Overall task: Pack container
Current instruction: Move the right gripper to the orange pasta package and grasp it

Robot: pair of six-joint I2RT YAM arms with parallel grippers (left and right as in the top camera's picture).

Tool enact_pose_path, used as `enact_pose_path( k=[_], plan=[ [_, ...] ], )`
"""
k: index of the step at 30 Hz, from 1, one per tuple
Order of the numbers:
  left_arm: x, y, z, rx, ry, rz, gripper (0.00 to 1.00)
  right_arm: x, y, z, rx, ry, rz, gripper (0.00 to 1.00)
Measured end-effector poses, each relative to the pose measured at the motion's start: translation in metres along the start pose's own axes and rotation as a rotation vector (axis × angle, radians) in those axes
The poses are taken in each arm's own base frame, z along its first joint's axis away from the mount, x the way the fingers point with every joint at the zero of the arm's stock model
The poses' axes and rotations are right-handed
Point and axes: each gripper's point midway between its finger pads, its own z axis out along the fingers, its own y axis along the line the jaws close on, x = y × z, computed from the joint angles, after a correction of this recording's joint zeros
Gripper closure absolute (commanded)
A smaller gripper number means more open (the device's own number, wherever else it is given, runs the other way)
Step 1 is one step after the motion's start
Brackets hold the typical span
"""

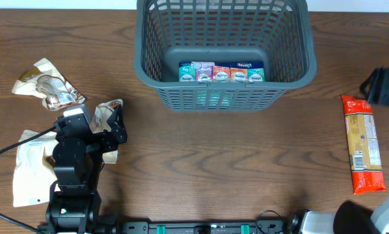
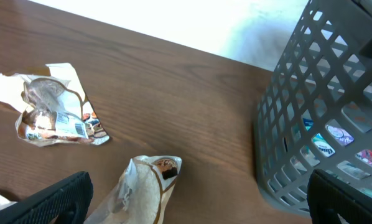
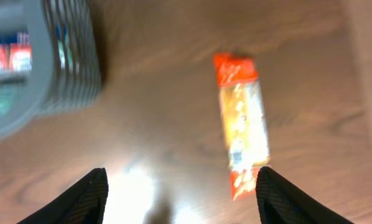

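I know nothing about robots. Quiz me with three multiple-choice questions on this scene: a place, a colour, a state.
1. Where is the long orange packet? A inside the basket; B on the table, right of the basket; C standing upright.
2. The basket's colour? A white; B yellow; C dark grey.
3. The right gripper is: A open, empty; B shut on a packet; C shut on the rim.
Answers: B, it lies flat on bare wood; C, grey lattice walls; A, fingers apart with nothing between.
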Motion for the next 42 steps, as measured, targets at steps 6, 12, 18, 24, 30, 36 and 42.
enact_pose_path(
  k=[6,12,18,24,30,36,42],
  plan=[
    [-0.001,0.0,0.0,0.0,-0.002,0.0,0.01,0.077,0.019,0.01,-0.047,0.087,0.026,0.33],
    [-0.001,0.0,0.0,0.001,-0.003,0.0,0.02,0.142,0.031,0.008,-0.026,-0.016,0.021,0.23],
    [-0.001,0.0,0.0,0.001,-0.003,0.0,0.01,0.138,-0.002,0.027,0.176,-0.15,0.024,0.12],
    [-0.001,0.0,0.0,0.001,-0.003,0.0,0.01,0.12,-0.025,0.081,0.208,0.016,0.024,0.12],
    [-0.001,0.0,0.0,0.001,-0.003,0.0,0.01,0.124,-0.035,0.149,0.096,0.277,0.027,0.13],
    [-0.001,0.0,0.0,0.001,-0.002,0.0,0.01,0.107,-0.064,0.178,0.057,0.367,0.091,0.14],
    [-0.001,0.0,0.0,0.001,-0.003,0.0,0.01,0.096,-0.096,0.2,0.043,0.363,0.145,0.18]
  ],
)
